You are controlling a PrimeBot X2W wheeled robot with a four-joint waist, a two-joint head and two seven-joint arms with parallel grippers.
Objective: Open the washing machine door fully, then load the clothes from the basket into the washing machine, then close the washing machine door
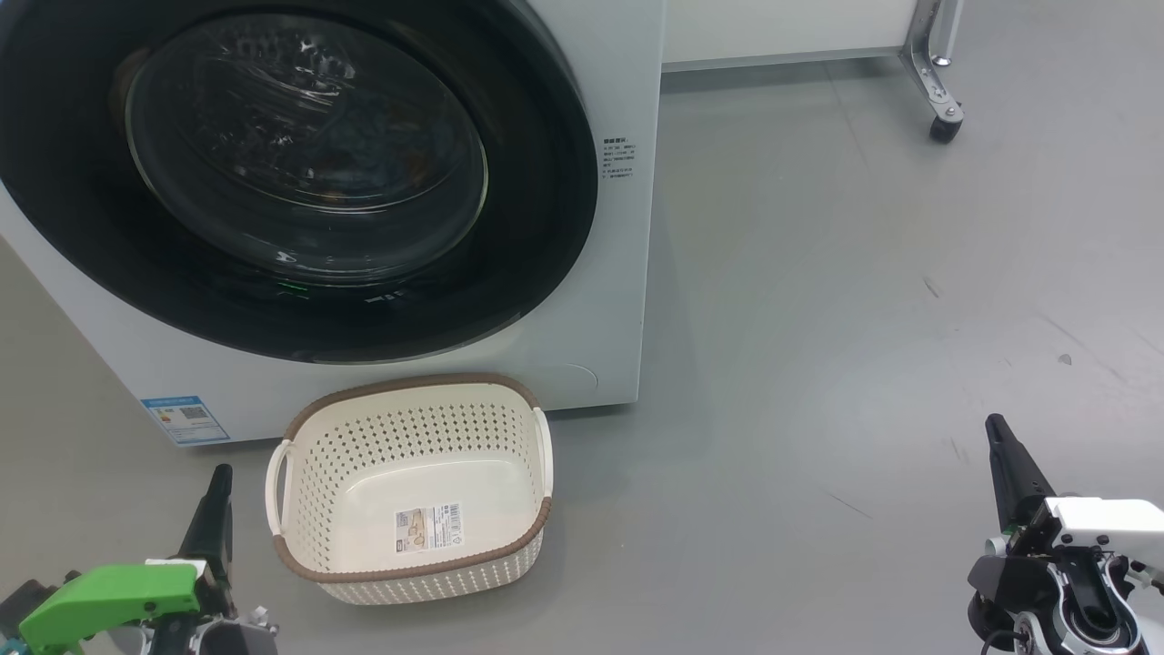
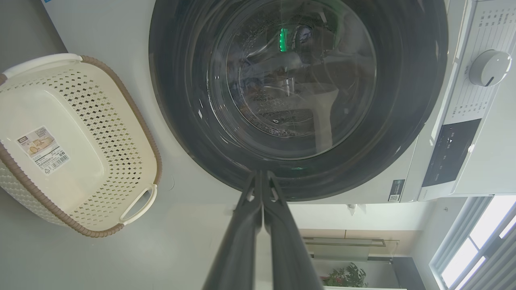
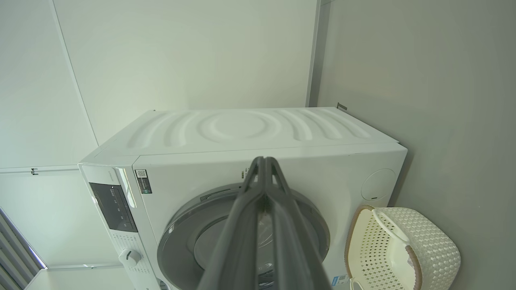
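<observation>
The white washing machine (image 1: pixel 627 300) fills the upper left of the head view, and its round black-rimmed door (image 1: pixel 300 173) sits flush against the front. Behind the glass, dim shapes lie in the drum; I cannot tell whether they are the clothes. On the floor before the machine stands the cream basket (image 1: pixel 409 487) with only a label sticker on its bottom. My left gripper (image 1: pixel 218 482) is shut and holds nothing, just left of the basket. My right gripper (image 1: pixel 998 428) is shut and holds nothing, far to the right over bare floor. The left wrist view has the door (image 2: pixel 298 96), the basket (image 2: pixel 76 141) and the left gripper (image 2: pixel 262 174).
A wheeled metal leg (image 1: pixel 937 82) of a white unit stands at the back right. Grey floor (image 1: pixel 864 318) spreads wide to the right of the machine. The right wrist view takes in the machine's top (image 3: pixel 242 129), its control panel (image 3: pixel 115 207) and a pale wall behind.
</observation>
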